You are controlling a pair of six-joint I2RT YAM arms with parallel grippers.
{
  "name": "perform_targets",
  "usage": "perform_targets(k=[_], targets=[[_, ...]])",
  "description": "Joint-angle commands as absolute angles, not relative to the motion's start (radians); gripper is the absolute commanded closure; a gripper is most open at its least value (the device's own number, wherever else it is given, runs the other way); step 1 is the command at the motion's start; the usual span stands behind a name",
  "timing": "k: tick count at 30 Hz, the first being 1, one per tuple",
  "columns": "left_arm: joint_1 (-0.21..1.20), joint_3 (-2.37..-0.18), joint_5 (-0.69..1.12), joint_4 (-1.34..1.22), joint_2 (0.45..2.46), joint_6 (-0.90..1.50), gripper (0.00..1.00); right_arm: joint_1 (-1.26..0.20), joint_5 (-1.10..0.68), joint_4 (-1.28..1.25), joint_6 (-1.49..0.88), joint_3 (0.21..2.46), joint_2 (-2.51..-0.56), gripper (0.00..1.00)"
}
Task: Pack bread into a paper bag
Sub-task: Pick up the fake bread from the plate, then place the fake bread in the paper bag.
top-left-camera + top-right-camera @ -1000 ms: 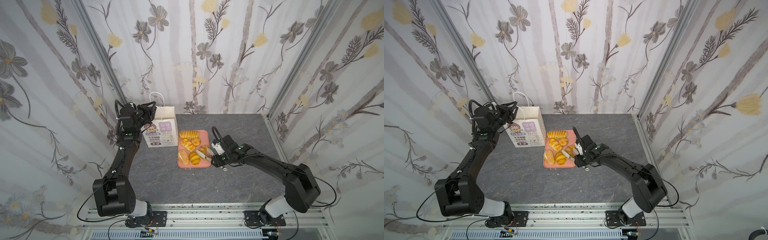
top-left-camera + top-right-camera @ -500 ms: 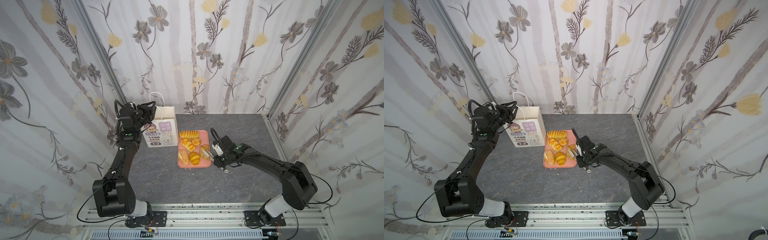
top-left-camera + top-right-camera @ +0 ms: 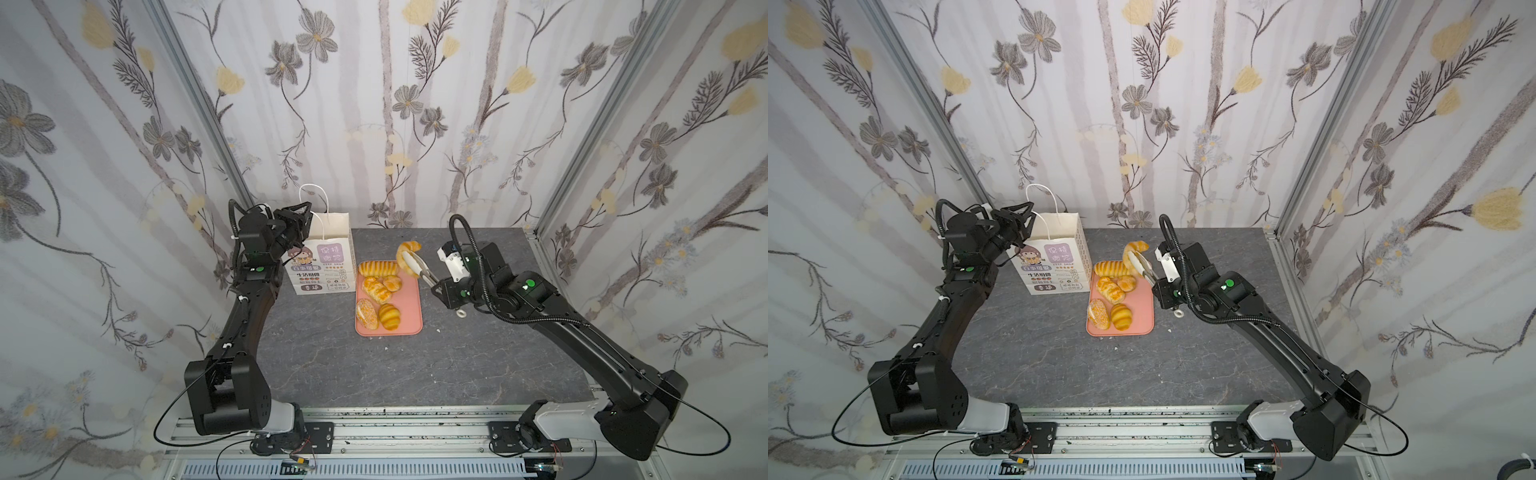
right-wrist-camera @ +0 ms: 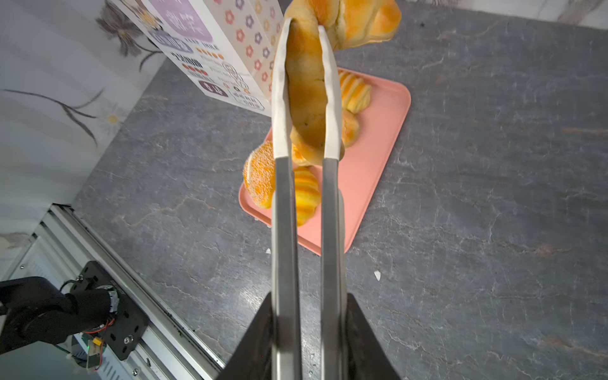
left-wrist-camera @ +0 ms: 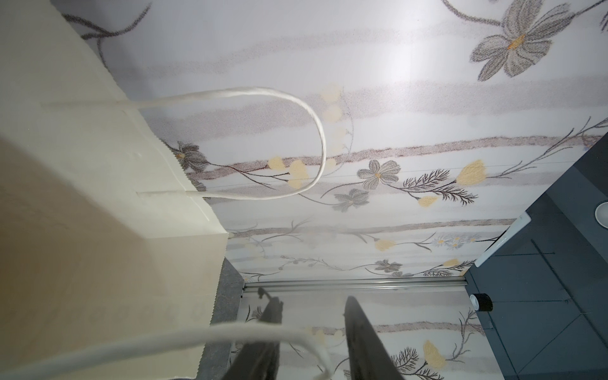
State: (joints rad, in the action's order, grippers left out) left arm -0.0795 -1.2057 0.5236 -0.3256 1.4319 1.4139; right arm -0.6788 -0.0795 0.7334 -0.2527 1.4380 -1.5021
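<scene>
- The right gripper (image 4: 307, 335) is clamped tight on the metal tongs (image 4: 283, 214), whose white tips pinch a croissant (image 3: 405, 249).
- A second ago the tongs were low among the rolls. Now the croissant hangs clear above the far end of the pink tray (image 3: 409, 307), so the pick has likely succeeded.
- Five pieces remain on the tray.
- The paper bag (image 3: 328, 232) stands upright beside the tray.
- The left gripper (image 5: 312, 306) sits at the bag's mouth with its fingers drawn close together. The cord handle (image 5: 164, 345) crosses them, but I cannot tell whether it is pinched.
</scene>
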Motion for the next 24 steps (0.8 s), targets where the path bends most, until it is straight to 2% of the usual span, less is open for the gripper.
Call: perform_targets(k=[1,9,15,24], targets=[[-0.081,-1.198,0.516,-0.352,1.420,1.413,0.65,-0.676,-0.131,0.691,-0.221,1.562,-1.565,0.68],[-0.081,-1.196,0.508,-0.338,1.401,1.414,0.65,-0.664,-0.271,0.688,-0.241,1.941,-1.875,0.68],[-0.081,-1.195,0.505,-0.328,1.390,1.411,0.64,-0.663,-0.374,0.700,-0.290,2.175,-2.024,0.67],[-0.080,-1.189,0.505,-0.329,1.382,1.414,0.64,-0.674,-0.494,0.649,-0.381,2.313,-2.157,0.67]])
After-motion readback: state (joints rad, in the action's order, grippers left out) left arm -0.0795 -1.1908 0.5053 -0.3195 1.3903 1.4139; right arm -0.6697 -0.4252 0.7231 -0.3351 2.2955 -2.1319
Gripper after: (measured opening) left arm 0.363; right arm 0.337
